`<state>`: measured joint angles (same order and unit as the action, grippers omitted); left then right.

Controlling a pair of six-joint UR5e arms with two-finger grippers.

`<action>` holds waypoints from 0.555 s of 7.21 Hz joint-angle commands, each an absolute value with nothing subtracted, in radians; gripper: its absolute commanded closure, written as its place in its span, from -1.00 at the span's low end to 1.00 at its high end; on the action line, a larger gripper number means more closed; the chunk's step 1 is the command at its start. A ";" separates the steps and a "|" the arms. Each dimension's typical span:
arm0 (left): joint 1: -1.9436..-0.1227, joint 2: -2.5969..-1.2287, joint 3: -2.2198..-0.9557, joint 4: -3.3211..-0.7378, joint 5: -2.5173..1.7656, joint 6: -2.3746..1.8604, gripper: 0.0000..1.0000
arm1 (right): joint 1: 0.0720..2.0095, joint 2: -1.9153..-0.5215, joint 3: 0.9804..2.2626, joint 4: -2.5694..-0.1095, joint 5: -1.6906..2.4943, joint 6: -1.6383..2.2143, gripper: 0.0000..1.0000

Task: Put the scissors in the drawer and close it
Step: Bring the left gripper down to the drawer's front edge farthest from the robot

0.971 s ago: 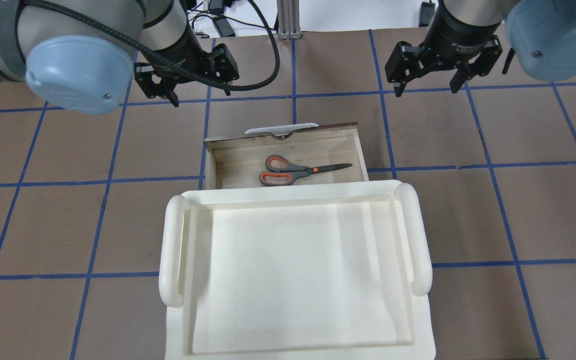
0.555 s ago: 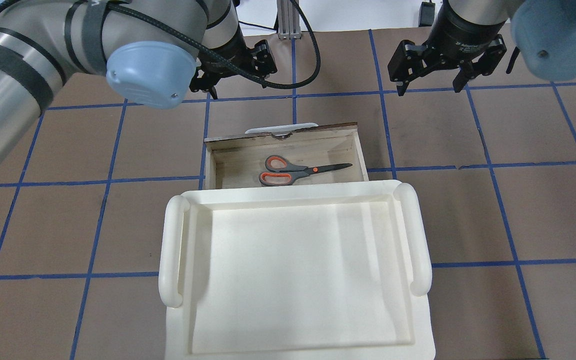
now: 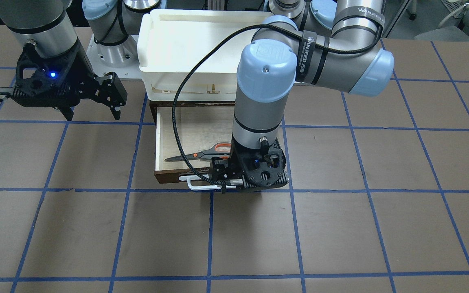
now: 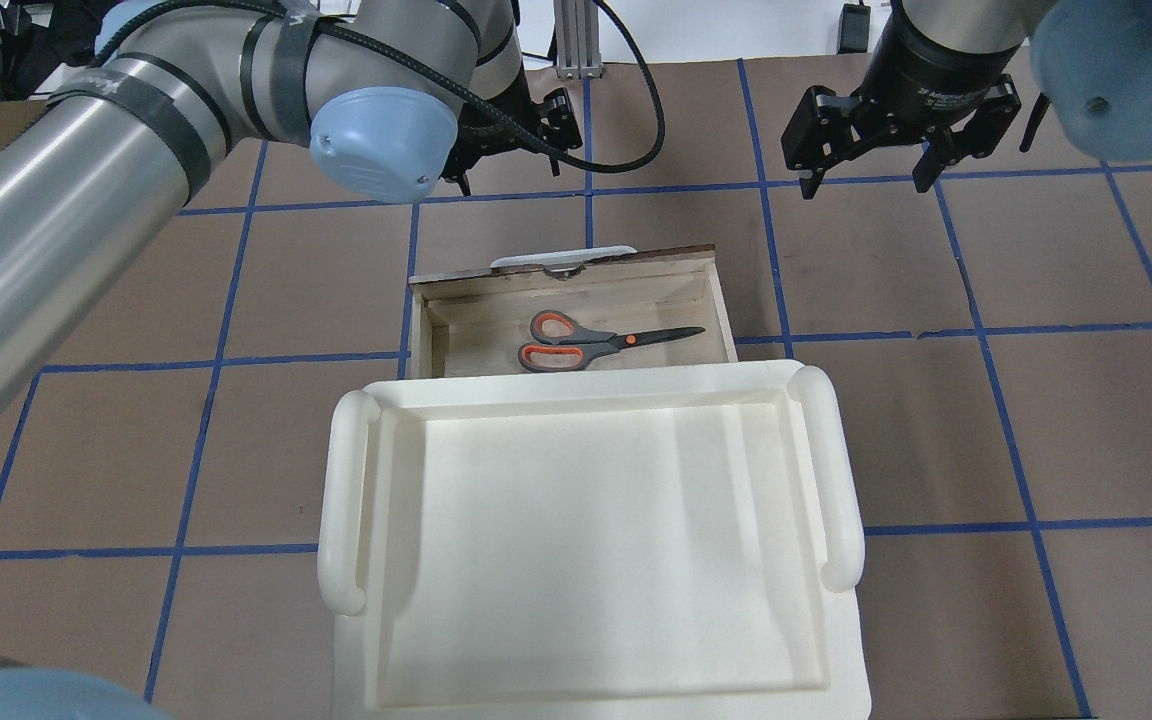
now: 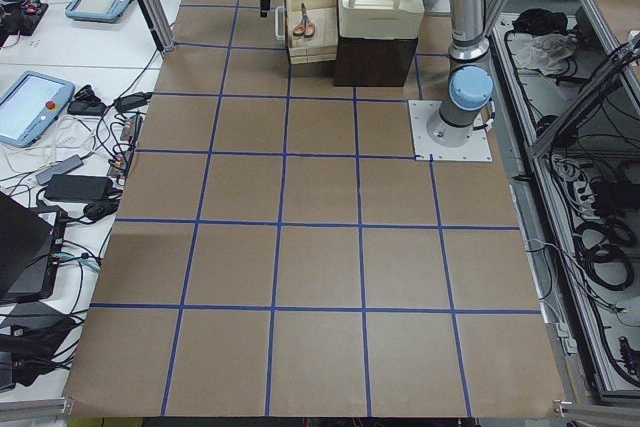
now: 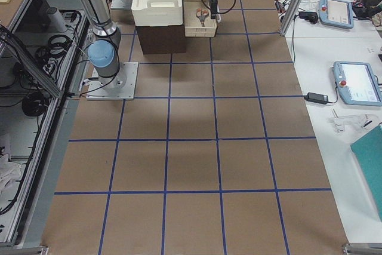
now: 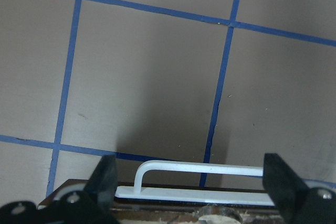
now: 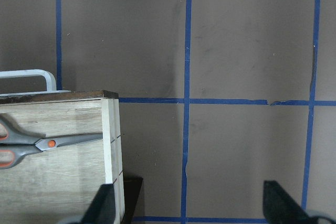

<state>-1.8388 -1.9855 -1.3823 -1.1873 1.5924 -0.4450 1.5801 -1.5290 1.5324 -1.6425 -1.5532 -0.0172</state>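
Brown worktop (image 4: 936,430), marked with a blue tape grid, carries a white bin (image 4: 346,500). The drawer (image 4: 636,262) stands open, extended from beneath the bin on the side away from the robot. The scissors (image 4: 596,343) lie flat on the drawer floor, with the blades pointing toward the robot's right. The left gripper (image 7: 191,178) is positioned over the drawer front, jaws set wide. In the wrist view the white handle (image 7: 199,167) lies between its fingers; contact cannot be confirmed. The right gripper (image 4: 866,182) hangs above bare worktop, well apart from the drawer, jaws also spread wide and holding nothing.
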 commanded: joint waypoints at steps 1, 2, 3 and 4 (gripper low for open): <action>-1.839 -2.032 -1.370 -1.199 1.582 -0.439 -1.00 | 1.580 -1.529 1.532 -1.643 -1.555 -0.018 -1.00; -1.839 -2.051 -1.361 -1.187 1.588 -0.386 -1.00 | 1.580 -1.531 1.532 -1.644 -1.555 -0.018 -1.00; -1.838 -2.071 -1.338 -1.187 1.594 -0.356 -1.00 | 1.580 -1.531 1.532 -1.646 -1.555 -0.018 -1.00; -1.838 -2.097 -1.333 -1.190 1.588 -0.350 -1.00 | 1.580 -1.529 1.532 -1.652 -1.555 -0.017 -1.00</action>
<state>-1.8384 -2.0678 -1.3450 -1.1891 1.5898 -0.3699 1.5800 -1.5303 1.5324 -1.6467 -1.5554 -0.0181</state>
